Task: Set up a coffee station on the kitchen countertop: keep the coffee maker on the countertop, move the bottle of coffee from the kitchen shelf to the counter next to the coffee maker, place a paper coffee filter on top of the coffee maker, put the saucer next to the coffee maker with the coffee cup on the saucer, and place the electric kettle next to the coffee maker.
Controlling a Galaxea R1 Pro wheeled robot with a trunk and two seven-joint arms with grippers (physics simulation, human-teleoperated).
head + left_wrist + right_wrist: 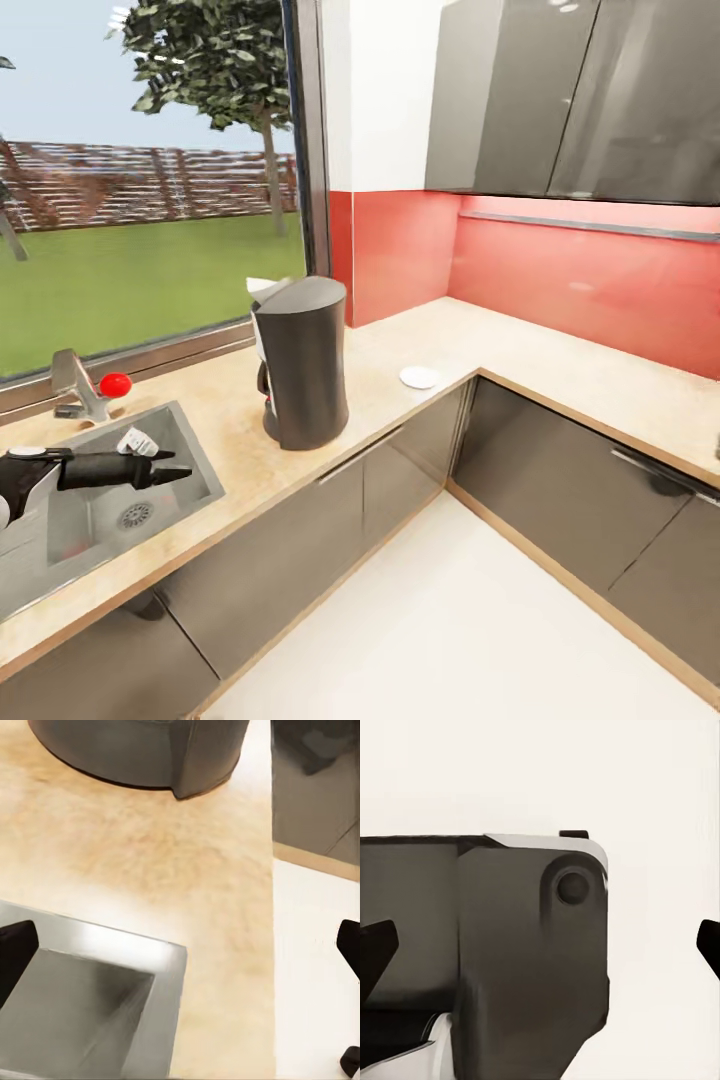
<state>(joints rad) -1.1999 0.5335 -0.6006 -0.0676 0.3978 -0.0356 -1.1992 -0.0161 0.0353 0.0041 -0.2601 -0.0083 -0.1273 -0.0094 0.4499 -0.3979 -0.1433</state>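
Note:
The tall dark grey coffee maker (302,365) stands on the beige kitchen countertop (400,340); its base (142,750) also shows in the left wrist view. A white folded piece, the paper coffee filter (266,289), rests at its top's far edge. To its right the white saucer (420,377) lies bare on the counter. My left gripper (170,468) (180,952) hovers open over the sink, left of the coffee maker. Just behind it sits a small white thing (137,441); I cannot tell whether it is the coffee cup. My right gripper (540,945) is open and holds nothing. Bottle of coffee, electric kettle and kitchen shelf are out of view.
A steel sink (190,455) (82,1012) is set in the counter, with a faucet and its red knob (115,384) behind. Grey cabinets (560,480) line the L-shaped counter over a white floor (450,620). A window (150,170) and red backsplash (580,280) stand behind.

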